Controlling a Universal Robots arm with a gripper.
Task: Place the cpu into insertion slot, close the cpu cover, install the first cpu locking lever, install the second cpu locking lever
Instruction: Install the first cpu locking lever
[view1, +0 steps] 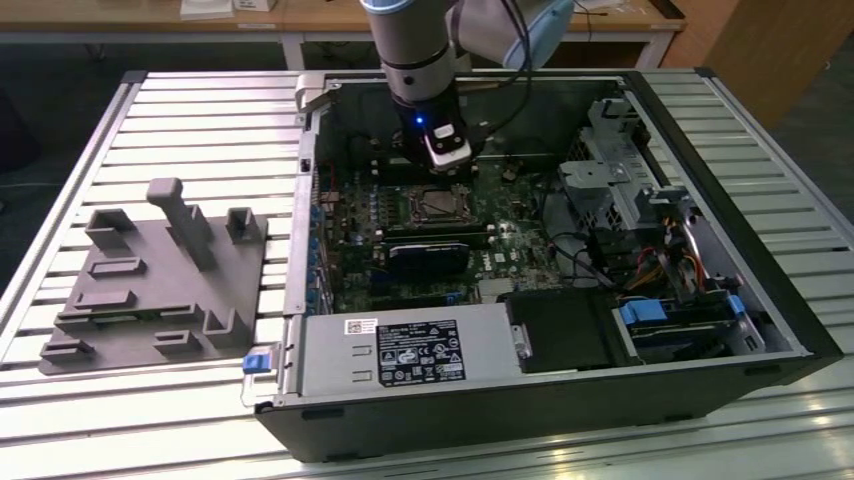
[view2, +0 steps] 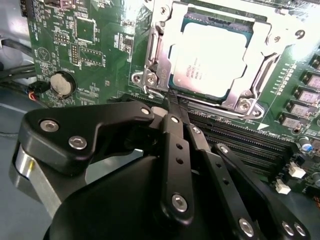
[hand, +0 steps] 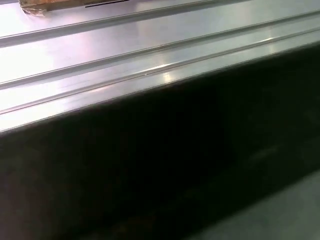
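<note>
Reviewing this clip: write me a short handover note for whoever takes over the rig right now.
Gripper: fingers shut together, holding nothing, tips at the socket's edge, beside the lever end.
The cpu sits in the insertion slot on the green board.
The cpu cover lies closed over the chip's rim.
Done: cpu placed, cover down.
Left: whether either locking lever is latched cannot be told from these views; check both.

Robotics lab or workshop: open computer case (view1: 694, 330) on slatted aluminium table (view1: 200, 120), grey fixture plate (view1: 154, 290) beside it, wooden desks (view1: 160, 25) beyond the arm (view1: 416, 50).
</note>
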